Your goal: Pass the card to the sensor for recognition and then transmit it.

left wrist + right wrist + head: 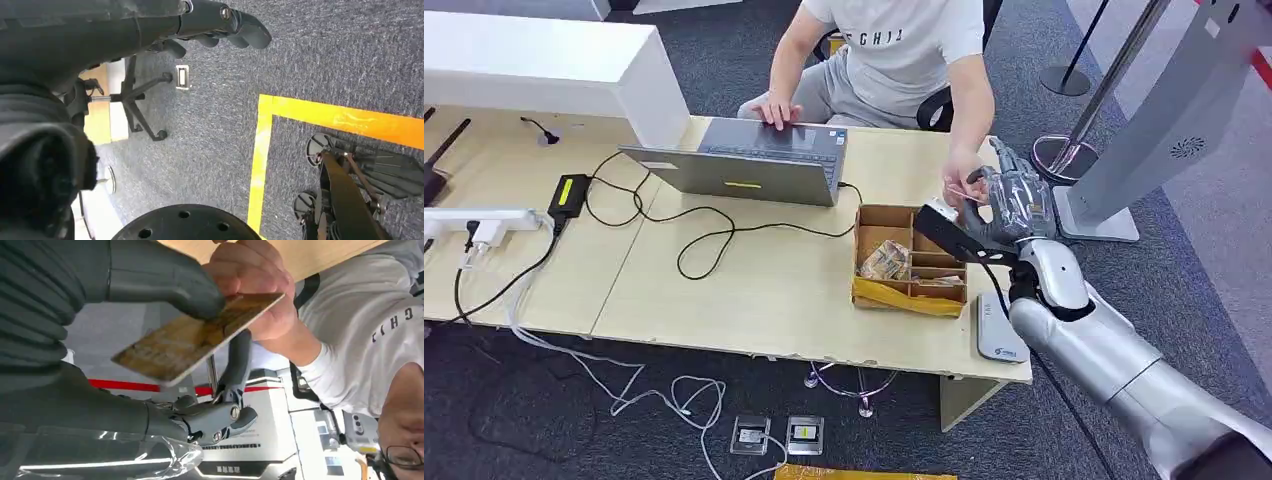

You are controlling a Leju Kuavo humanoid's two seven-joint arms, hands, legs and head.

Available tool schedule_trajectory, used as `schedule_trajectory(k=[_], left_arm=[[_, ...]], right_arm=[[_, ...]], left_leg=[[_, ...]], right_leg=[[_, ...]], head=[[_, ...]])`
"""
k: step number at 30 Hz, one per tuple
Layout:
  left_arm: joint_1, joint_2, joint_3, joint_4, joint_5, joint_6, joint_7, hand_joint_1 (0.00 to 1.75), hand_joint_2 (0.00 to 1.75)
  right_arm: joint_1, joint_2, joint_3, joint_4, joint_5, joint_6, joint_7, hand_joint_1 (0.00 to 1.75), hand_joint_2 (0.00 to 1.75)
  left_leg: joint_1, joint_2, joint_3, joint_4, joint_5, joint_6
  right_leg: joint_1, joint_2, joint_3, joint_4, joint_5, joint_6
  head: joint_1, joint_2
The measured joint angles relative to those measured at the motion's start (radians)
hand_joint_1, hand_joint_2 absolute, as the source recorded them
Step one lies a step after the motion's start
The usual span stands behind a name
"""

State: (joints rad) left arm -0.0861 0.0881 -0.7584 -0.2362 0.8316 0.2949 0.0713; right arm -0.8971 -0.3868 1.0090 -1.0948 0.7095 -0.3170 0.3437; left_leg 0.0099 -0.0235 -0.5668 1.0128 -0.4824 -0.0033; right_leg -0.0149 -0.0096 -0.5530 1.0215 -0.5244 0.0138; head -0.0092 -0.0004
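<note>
My right hand (1014, 200) is raised over the table's right end, just beyond the cardboard box (876, 218). It pinches a brownish card (195, 340) between thumb (165, 285) and a finger (239, 360) beneath. A seated person's hand (255, 280) grips the card's far end at the same time; in the head view that hand (964, 182) meets mine at the card (959, 193). The white card sensor (999, 335) lies flat at the table's front right corner, below my forearm. My left hand (225, 25) hangs over the carpet, holding nothing.
An open laptop (744, 165) with the person's other hand on it sits behind the box. Cables and a power strip (484, 222) lie across the left of the table (724, 290). A grey kiosk (1164, 130) and a stanchion base (1064, 155) stand to the right.
</note>
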Motion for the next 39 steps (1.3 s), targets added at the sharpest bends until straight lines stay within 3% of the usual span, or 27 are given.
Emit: schedule_trajectory(k=[24,27,31,39], left_arm=[[0.000,0.000,-0.024,0.000,0.021,0.008,0.000,0.00,0.00],[0.000,0.000,-0.029,0.000,0.032,0.018,0.000,0.00,0.00],[0.002,0.000,-0.034,0.000,0.046,0.025,0.024,0.00,0.00],[0.004,0.001,-0.049,0.001,0.053,0.025,0.029,0.00,0.00]], right_arm=[[0.000,0.011,0.001,0.016,0.010,-0.039,-0.011,1.75,1.75],[0.007,0.009,-0.002,0.020,0.013,-0.057,0.034,1.75,1.75],[0.083,-0.048,-0.029,0.026,-0.005,-0.140,0.106,1.75,1.75],[0.200,-0.154,-0.111,-0.010,0.011,-0.123,0.165,1.75,1.75]], left_leg=[[0.000,0.000,0.000,0.000,0.000,0.000],[0.000,0.001,0.001,0.000,0.000,0.000],[0.000,0.000,0.001,0.001,0.000,0.000],[-0.001,0.005,0.002,0.001,-0.001,0.001]], right_leg=[[0.000,0.000,0.000,0.000,0.000,0.000],[0.000,0.001,-0.001,0.000,0.000,0.000],[0.000,0.000,0.000,-0.001,0.000,0.000],[-0.001,0.005,-0.001,-0.001,0.001,0.001]], head=[[0.000,0.000],[-0.001,0.000],[0.000,0.000],[0.000,0.000]])
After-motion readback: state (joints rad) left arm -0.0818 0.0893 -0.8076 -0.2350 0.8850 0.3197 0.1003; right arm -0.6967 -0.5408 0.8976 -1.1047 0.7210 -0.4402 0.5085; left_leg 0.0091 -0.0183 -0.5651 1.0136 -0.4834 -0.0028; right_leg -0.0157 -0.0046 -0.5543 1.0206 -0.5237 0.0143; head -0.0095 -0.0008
